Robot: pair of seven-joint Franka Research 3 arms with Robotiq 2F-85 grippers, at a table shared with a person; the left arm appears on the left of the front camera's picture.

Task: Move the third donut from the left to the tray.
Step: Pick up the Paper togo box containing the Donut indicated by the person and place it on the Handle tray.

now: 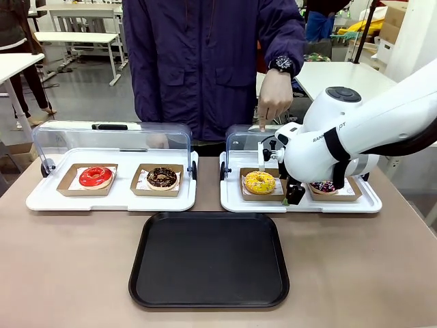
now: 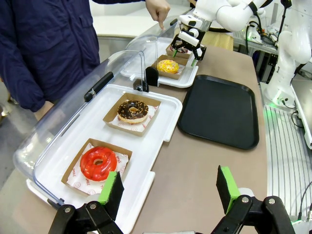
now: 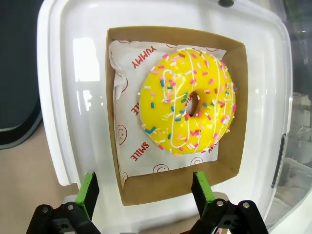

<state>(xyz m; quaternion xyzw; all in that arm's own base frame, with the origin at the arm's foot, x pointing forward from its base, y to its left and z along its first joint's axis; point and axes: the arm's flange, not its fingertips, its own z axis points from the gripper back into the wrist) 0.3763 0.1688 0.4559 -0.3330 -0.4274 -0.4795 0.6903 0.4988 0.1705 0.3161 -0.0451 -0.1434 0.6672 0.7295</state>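
target: third donut from the left [image 1: 259,182], ring w/ small hole, bright yellow icing, thin white drizzle, mixed-colour sprinkles
where: in shallow brown cardboard holder [image 3: 229,168] on a printed paper liner, inside the white display tray [image 1: 232,202] on robot's right. Clear lid [image 1: 242,140] is swung up. A dark sprinkled donut [image 1: 323,186] sits in the next slot, mostly behind the arm.
dest: black tray [image 1: 208,301], on the table near side of both display trays, roughly centred between them
R gripper [image 3: 145,187]: jaws wide, holding nothing. It hangs over the holder's right edge, one pad outside the near wall, the other over the right side wall. Contact w/ card: can't tell.
L gripper [image 2: 169,183]: jaws wide, empty, well apart from target, by the red donut [image 2: 98,163] end of the other display tray
person: hand [image 1: 275,96] w/ finger pointing down at the lid top
handling (est.): light and soft. Icing prob tacky and marks easily, sprinkles shed. Holder is thin card, so it flexes and may skid on smooth plastic.
grip pt (est.): take the holder, not the donut. Pinch the near wall or span both side walls. Keep it level, as the walls are low and the donut could slide out.
risk (est.): pad dragging thru icing, card wall folding under squeeze
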